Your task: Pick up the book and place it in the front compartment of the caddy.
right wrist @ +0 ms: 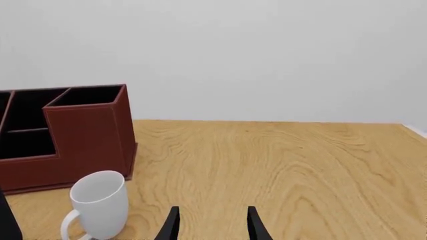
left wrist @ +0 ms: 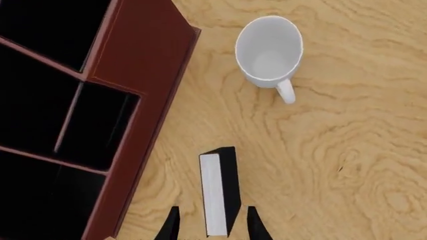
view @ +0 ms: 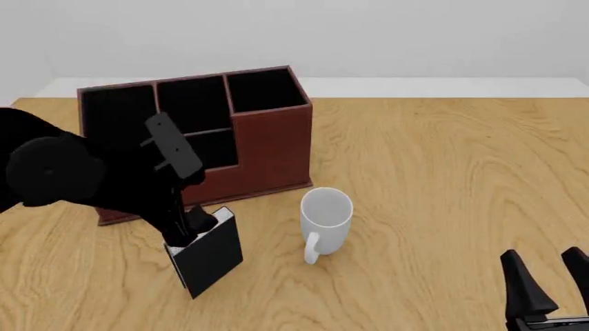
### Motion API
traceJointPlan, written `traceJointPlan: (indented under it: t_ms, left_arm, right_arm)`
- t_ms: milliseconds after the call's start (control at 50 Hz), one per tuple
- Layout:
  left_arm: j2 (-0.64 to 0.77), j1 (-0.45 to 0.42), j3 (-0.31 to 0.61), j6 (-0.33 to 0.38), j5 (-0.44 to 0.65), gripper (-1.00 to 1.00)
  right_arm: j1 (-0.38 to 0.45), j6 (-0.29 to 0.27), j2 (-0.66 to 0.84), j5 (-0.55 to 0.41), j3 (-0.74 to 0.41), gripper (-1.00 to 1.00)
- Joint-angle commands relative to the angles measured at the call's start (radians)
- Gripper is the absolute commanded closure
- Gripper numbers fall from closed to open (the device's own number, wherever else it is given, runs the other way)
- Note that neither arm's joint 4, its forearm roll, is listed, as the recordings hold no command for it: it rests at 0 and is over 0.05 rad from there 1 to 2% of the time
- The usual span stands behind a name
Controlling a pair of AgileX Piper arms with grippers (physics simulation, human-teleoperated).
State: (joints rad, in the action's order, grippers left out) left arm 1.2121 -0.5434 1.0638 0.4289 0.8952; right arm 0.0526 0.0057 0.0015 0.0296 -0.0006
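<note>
Both tools visible: my left tool (left wrist: 212, 225) is open above the thin black hardback book (view: 208, 253), upright just before the reddish-brown wooden caddy (view: 272, 148), right tool (view: 548, 279) spread wide.

White mug (view: 325, 222) upright on light wooden table (view: 442, 179), near the middle of the front view. Single handle (view: 311, 249) turned toward the camera side. Interior plain white, nothing seen inside from above (left wrist: 269, 50). Glossy finish, no markings observed. Table surface with bold swirling grain, knot-like figure noted in left wrist view. Plain pale wall (right wrist: 267, 55) behind the far edge.
</note>
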Motion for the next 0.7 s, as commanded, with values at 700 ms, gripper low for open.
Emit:
traceJointPlan:
  t_ms: [700]
  left_arm:
    - [0.153,0.077,-0.101,-0.009,-0.081,-1.0]
  right_arm:
    - [-0.002,-0.029,0.0,-0.012,0.0,-1.0]
